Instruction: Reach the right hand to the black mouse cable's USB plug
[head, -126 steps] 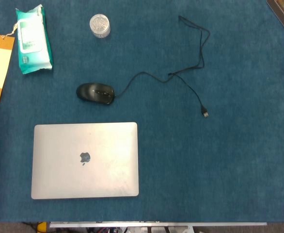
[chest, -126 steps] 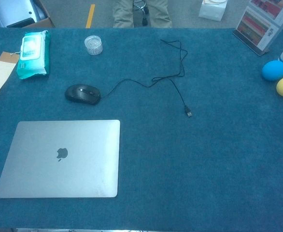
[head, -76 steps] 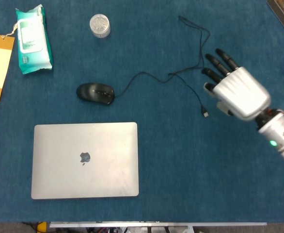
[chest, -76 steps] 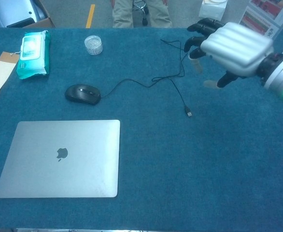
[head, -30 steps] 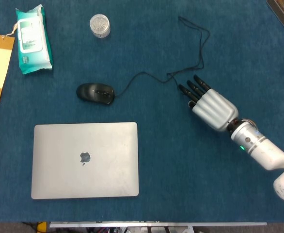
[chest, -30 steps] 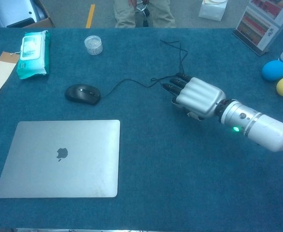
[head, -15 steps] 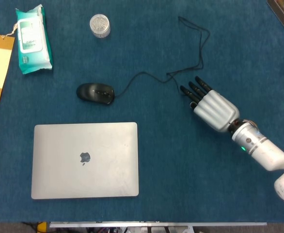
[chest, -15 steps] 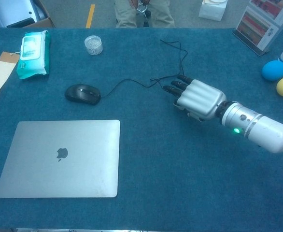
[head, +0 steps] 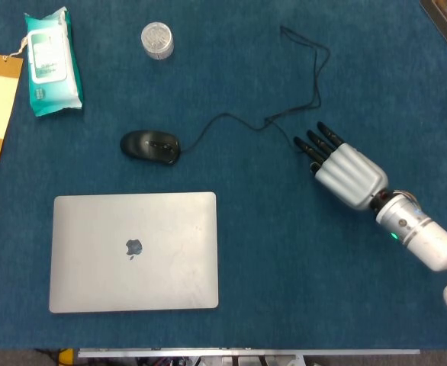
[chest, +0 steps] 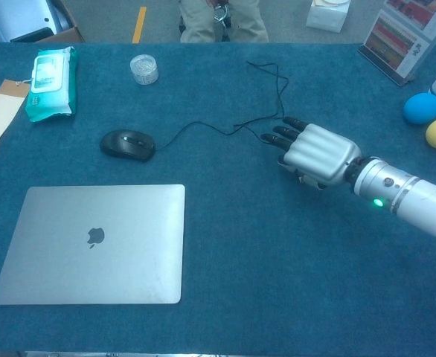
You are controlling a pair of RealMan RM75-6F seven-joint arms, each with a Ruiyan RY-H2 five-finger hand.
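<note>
Table [head: 284, 305] carried a closed laptop [head: 134, 252] lower left and the black mouse [head: 150, 146] above it, its cable [head: 315, 72] looping toward upper centre, then down. Right hand [head: 347, 174] lay palm-down right of centre, fingers [head: 316, 143] extended and spread, holding the plug end of the cable. USB plug wasn't visible in either view, likely hidden under the hand. Step: plug grasped, now moving it to the right. Next move likely carries the plug further right. Left hand out of frame.
</note>
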